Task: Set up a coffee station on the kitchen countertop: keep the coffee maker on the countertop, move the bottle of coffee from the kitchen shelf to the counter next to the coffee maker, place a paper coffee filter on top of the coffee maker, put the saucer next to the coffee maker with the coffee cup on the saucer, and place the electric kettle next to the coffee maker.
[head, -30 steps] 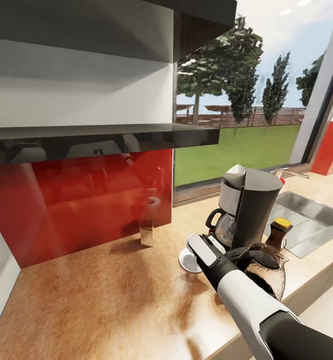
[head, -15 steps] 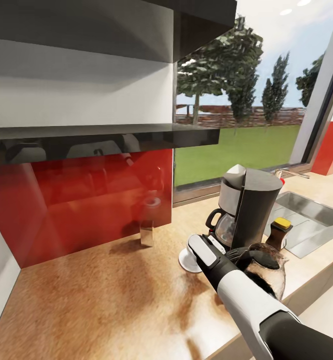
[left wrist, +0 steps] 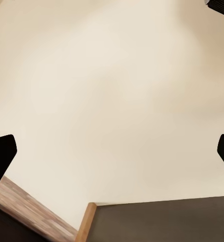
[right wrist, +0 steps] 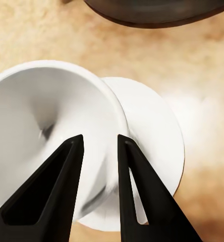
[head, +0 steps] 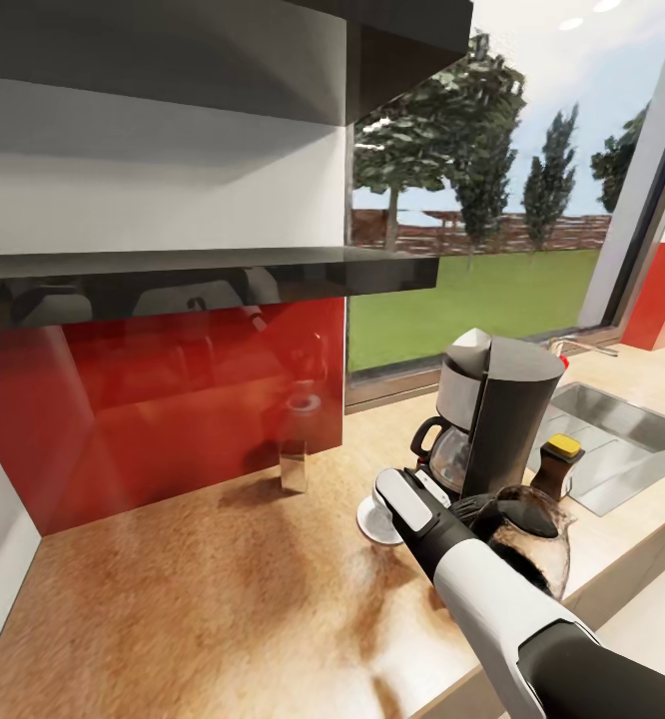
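Right gripper (right wrist: pixel 99 143): reaching over the table, its two dark fingers (right wrist: pixel 51 196) straddle the cup's rim, one inside the bowl and one outside; they are close together and appear clenched on the cup wall.
Cup (right wrist: pixel 46 136): white, tipped so its open mouth shows in the right wrist view, overlapping the saucer; in the head view it sits at the tip of the right gripper (head: pixel 390 499).
Saucer (right wrist: pixel 152 146): flat white disc lying on the table, partly under the cup, just in front of the coffee maker.
Coffee maker (head: pixel 492 414): tall dark tower with a glass carafe, upright on the table beside the sink.
Kettle (head: pixel 530 534): brown glass jug with a black lid, standing near the front of the coffee maker, partly behind the right forearm.
Coffee bottle (head: pixel 558 464): dark with a yellow cap, on the table between the coffee maker and the sink (head: pixel 622 439).
Table (head: pixel 193 589): tan, wood-look, running under a red backsplash (head: pixel 163 409).
Glass jar (head: pixel 295 444): clear, upright near the backsplash, well apart from the coffee maker.
Left gripper: black fingertips (left wrist: pixel 2 154) at the edges of the left wrist view, spread wide, released, over a plain pale surface.
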### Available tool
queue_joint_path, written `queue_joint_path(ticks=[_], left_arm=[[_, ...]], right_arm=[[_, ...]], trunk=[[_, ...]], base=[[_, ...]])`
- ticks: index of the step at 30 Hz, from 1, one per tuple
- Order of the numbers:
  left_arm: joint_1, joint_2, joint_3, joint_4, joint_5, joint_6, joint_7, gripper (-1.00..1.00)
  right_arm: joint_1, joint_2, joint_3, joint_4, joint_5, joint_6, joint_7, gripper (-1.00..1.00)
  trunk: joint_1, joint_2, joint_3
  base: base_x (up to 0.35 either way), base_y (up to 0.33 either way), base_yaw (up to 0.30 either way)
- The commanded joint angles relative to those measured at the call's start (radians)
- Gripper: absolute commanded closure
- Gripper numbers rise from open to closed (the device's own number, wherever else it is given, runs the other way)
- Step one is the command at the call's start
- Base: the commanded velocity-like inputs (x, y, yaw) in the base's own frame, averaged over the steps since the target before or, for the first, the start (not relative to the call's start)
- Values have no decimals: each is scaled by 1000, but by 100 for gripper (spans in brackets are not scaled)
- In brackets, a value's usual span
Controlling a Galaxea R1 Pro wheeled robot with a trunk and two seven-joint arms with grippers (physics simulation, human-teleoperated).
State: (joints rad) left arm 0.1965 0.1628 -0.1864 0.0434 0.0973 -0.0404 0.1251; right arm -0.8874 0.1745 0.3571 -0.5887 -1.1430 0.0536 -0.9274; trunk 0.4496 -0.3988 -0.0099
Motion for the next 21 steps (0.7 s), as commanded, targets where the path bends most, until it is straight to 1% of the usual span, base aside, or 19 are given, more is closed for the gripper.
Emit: queue_joint_path(ticks=[1,10,11,21], left_arm=[[0,0,-8,1,10,-4,1,-100],[0,0,-8,1,10,-4,1,-100],[0,0,-8,1,10,-4,2,-100],[0,0,-8,1,10,-4,1,-100]], right_arm=[[-1,0,2,0,0,6,-5,100],[-1,0,2,-2,0,6,-5,100],[-1,0,2,-2,0,6,-5,-100],[-1,0,2,0,0,6,-5,-100]], trunk=[[1,-1,-1],[1,-1,-1],[1,-1,-1],[1,-1,-1]], base=[[0,0,0],[0,0,0],[0,0,0],[0,0,0]])
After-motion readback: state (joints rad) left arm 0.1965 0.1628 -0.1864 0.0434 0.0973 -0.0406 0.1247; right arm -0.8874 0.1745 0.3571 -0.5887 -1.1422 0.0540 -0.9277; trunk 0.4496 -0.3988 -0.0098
